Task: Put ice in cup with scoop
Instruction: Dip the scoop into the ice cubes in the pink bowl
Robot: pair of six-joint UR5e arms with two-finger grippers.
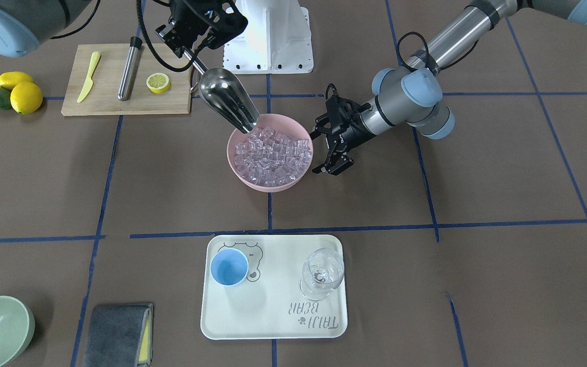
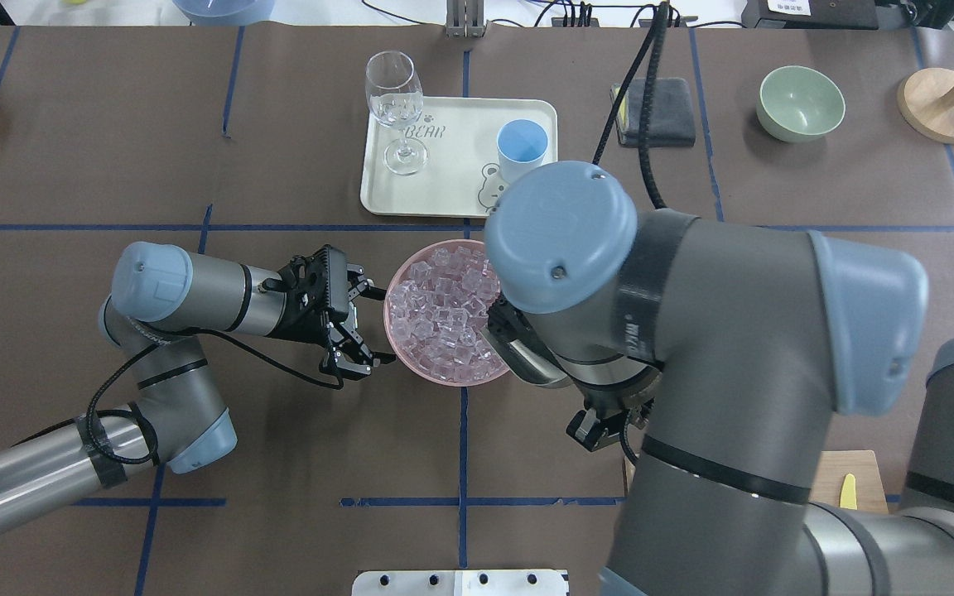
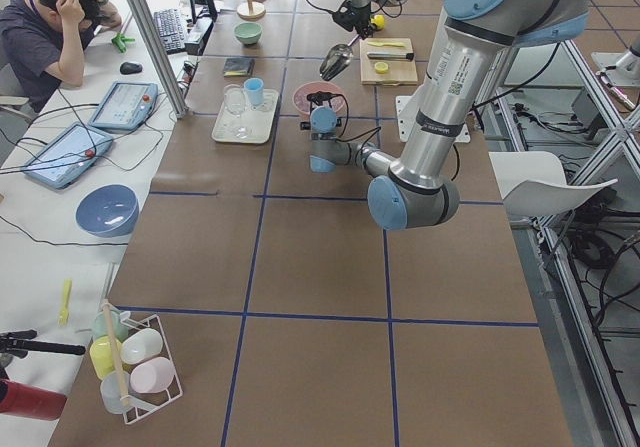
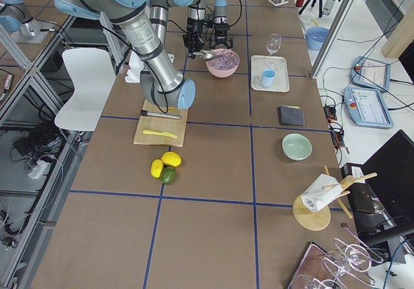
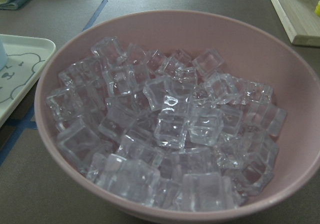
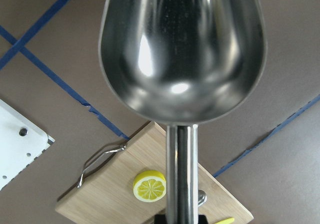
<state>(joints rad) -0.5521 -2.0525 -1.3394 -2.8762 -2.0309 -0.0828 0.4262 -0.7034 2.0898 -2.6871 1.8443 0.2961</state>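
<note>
Exterior front-facing view: my right fingers (image 1: 181,45) are clamping the scoop (image 1: 227,99) by its handle, angling its empty mouth down at the ice (image 1: 272,155) in the pink bowl (image 1: 229,149). My left fingers (image 1: 335,166) are gaping wide beside the bowl, holding nothing, seemingly to steady it. The cup (image 1: 229,266) is sitting empty on the tray (image 1: 273,316).

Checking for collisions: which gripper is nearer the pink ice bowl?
Left. The left gripper is open beside the rim of the pink bowl; the right gripper is back by the cutting board, holding the scoop angled toward the bowl.
</note>
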